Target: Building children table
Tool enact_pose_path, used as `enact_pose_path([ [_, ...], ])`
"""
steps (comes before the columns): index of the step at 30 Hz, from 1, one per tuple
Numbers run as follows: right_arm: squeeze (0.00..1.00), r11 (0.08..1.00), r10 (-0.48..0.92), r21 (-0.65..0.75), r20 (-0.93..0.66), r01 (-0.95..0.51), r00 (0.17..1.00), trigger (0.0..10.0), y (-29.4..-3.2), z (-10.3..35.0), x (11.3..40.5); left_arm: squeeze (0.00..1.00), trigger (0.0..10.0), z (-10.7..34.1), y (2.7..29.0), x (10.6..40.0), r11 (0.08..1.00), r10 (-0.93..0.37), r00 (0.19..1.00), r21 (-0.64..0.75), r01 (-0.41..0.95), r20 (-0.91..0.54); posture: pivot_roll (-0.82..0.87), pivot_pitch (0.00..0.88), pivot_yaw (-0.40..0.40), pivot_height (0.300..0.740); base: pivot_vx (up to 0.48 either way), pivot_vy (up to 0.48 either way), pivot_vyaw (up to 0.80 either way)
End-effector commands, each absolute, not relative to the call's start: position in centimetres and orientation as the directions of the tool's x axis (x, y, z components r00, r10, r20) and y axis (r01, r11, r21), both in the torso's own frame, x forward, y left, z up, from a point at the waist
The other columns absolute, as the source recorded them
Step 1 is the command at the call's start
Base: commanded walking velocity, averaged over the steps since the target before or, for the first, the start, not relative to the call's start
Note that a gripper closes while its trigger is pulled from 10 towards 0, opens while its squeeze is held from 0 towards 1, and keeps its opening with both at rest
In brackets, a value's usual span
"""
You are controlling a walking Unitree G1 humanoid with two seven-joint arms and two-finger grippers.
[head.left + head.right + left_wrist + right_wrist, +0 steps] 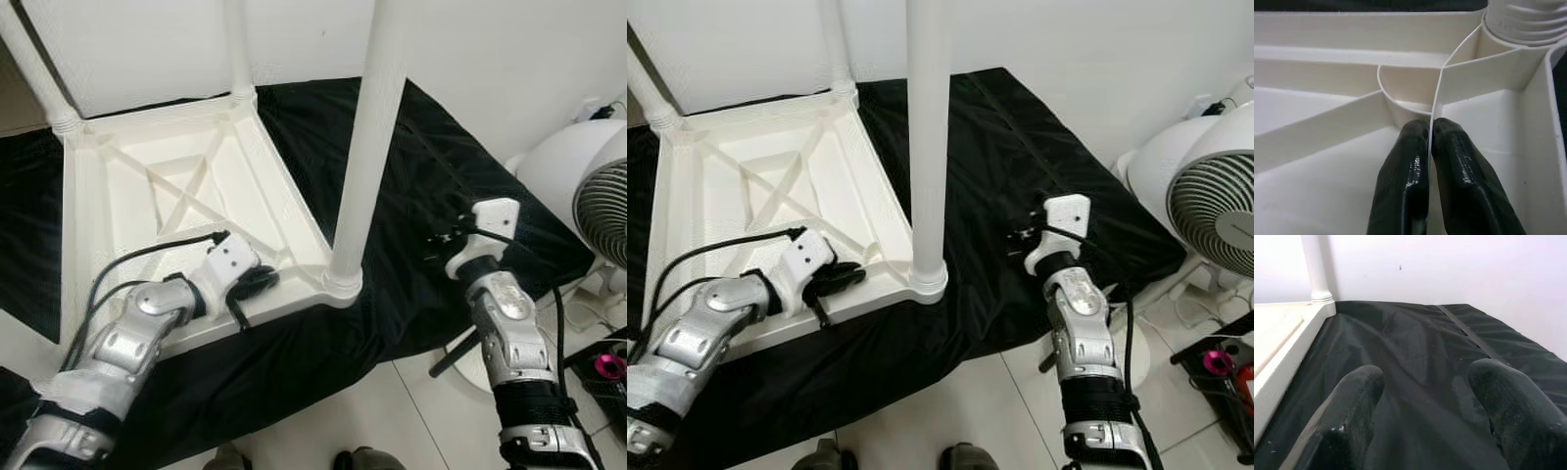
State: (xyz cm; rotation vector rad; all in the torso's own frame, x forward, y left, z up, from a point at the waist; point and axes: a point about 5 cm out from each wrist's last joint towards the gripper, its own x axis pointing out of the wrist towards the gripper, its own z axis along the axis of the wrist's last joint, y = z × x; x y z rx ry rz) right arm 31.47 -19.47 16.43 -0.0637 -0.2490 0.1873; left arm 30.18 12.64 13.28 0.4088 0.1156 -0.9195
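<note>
here my left gripper (1429,147) pinches a thin rib (1436,105) of the upturned table (98,211), the near leg (367,147) upright beside it, while my right gripper (1425,396) hovers spread over black cloth (1415,342).

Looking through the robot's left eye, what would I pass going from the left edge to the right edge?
Left gripper pinching a rib of the upturned white table → table leg → right gripper over the black cloth → white fan.
</note>
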Motion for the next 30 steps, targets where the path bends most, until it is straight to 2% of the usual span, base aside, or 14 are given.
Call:
enact_pose_path([
  [1,0.0,0.98,0.197,-0.079,0.231,-0.183,0.953,10.0,-19.2,16.2,31.5,0.0,10.0,13.6,12.4,30.6,0.605,-0.691,0.686,0.337,0.722,-0.229,-0.07,0.105,0.027,0.74,0.0,0.0,0.0],
  [3,0.0,0.98,0.196,-0.079,0.233,-0.182,0.953,10.0,-19.2,16.2,31.5,0.0,10.0,13.7,12.1,30.6,0.601,-0.696,0.682,0.339,0.724,-0.224,-0.07,0.105,0.027,0.74,0.0,0.0,0.0],
  [4,0.0,0.981,0.191,-0.078,0.234,-0.178,0.953,10.0,-19.3,16.2,31.4,0.22,10.0,13.7,11.6,30.5,0.592,-0.726,0.65,0.276,0.757,-0.225,-0.07,0.107,0.029,0.74,0.0,0.0,0.0],
  [6,0.0,0.981,0.189,-0.078,0.234,-0.176,0.954,10.0,-19.3,16.2,31.4,0.22,10.0,13.7,11.5,30.5,0.589,-0.733,0.642,0.261,0.765,-0.225,-0.07,0.107,0.029,0.74,0.0,0.0,0.0],
  [7,0.0,0.982,0.188,-0.078,0.234,-0.175,0.954,10.0,-19.3,16.2,31.4,1.0,10.0,13.7,11.3,30.5,0.592,-0.74,0.635,0.232,0.771,-0.222,-0.07,0.107,0.031,0.74,0.0,0.0,0.0],
  [12,0.0,0.984,0.176,-0.071,0.228,-0.164,0.957,10.0,-19.3,16.0,31.4,1.0,10.0,14.5,10.9,30.8,0.599,-0.726,0.661,0.296,0.744,-0.193,-0.08,0.109,0.031,0.74,0.0,0.0,0.0],
  [13,0.0,0.986,0.161,-0.069,0.221,-0.15,0.962,10.0,-19.4,15.9,31.4,0.0,10.0,14.7,11.1,30.9,0.602,-0.724,0.662,0.291,0.744,-0.195,-0.08,0.109,0.033,0.74,0.0,0.0,0.0],
  [20,0.0,0.994,0.089,-0.085,0.17,-0.075,0.981,10.0,-20.4,15.3,31.1,0.0,10.0,16.7,12.2,31.7,0.705,-0.659,0.739,0.228,0.672,-0.138,-0.08,0.107,0.044,0.74,0.0,0.0,0.0],
  [21,0.07,0.994,0.091,-0.07,0.169,-0.08,0.981,10.0,-20.5,15.2,30.8,0.0,10.0,17.4,12.6,31.8,0.74,-0.63,0.768,0.213,0.638,-0.11,-0.08,0.106,0.05,0.74,0.0,0.0,0.0],
  [22,0.07,0.994,0.091,-0.07,0.169,-0.08,0.981,10.0,-20.5,15.2,30.8,0.0,10.0,17.4,12.6,31.8,0.74,-0.63,0.768,0.213,0.638,-0.11,-0.08,0.106,0.05,0.74,0.0,0.0,0.0],
  [23,0.58,0.995,0.096,-0.054,0.17,-0.088,0.981,10.0,-20.5,15.1,30.4,0.0,10.0,18.0,12.8,31.8,0.764,-0.608,0.789,0.203,0.612,-0.09,-0.08,0.105,0.048,0.74,0.0,0.0,0.0],
  [24,1.0,0.992,0.126,-0.03,0.171,-0.123,0.977,10.0,-20.4,15.0,29.9,0.0,10.0,18.6,13.0,31.7,0.779,-0.601,0.797,0.179,0.6,-0.058,-0.07,0.106,0.046,0.74,0.0,0.0,0.0],
  [28,1.0,0.982,0.191,-0.033,0.169,-0.188,0.967,10.0,-20.4,15.0,29.0,0.0,10.0,19.1,13.2,31.3,0.796,-0.59,0.807,0.158,0.585,-0.013,-0.08,0.105,0.043,0.74,0.0,0.0,0.0],
  [30,1.0,0.962,0.274,-0.051,0.156,-0.27,0.949,10.0,-20.6,15.0,28.1,0.0,10.0,19.1,13.4,31.0,0.803,-0.586,0.81,0.137,0.581,0.002,-0.08,0.105,0.043,0.74,0.0,0.0,0.0],
])
